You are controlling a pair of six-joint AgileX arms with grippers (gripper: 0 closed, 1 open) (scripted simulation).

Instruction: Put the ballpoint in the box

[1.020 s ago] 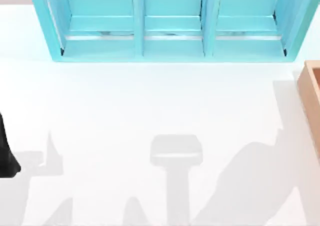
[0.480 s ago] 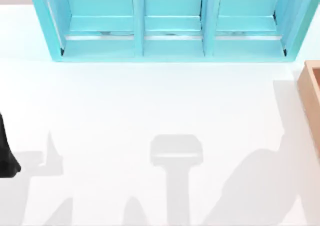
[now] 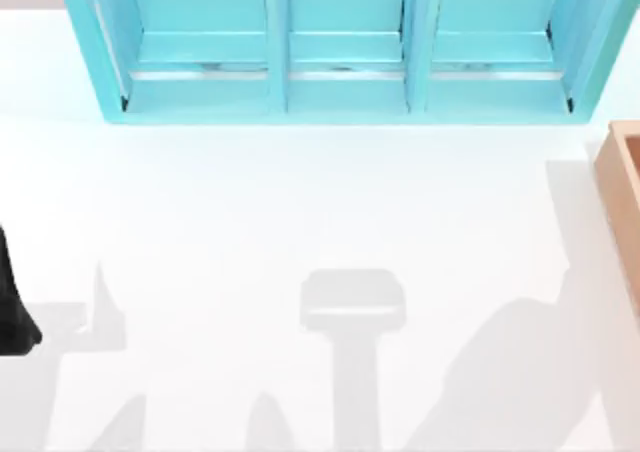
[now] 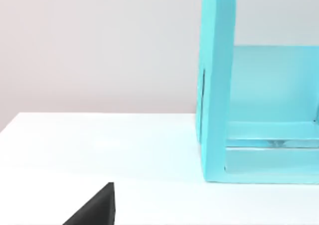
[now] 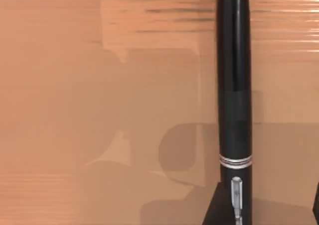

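Note:
The ballpoint point(image 5: 234, 85), a slim black pen with a silver ring, runs lengthwise over the brown inside of the box point(image 5: 99, 110). My right gripper point(image 5: 266, 205) is inside the box and open: one dark finger point(image 5: 212, 210) stands against the pen's clip end, and the other finger is at the picture's edge. Bare box floor shows between that other finger and the pen. In the top view the tan box point(image 3: 622, 187) is cut off at the table's right edge. My left gripper point(image 4: 97, 210) is parked at the table's left side point(image 3: 12, 317).
A large turquoise three-compartment shelf unit point(image 3: 340, 92) stands along the back of the white table point(image 3: 300, 202); its end wall point(image 4: 214, 85) is close to the left gripper. Arm shadows lie on the front of the table.
The right arm's shadow on the table has drifted slightly to the right. The left arm has not moved.

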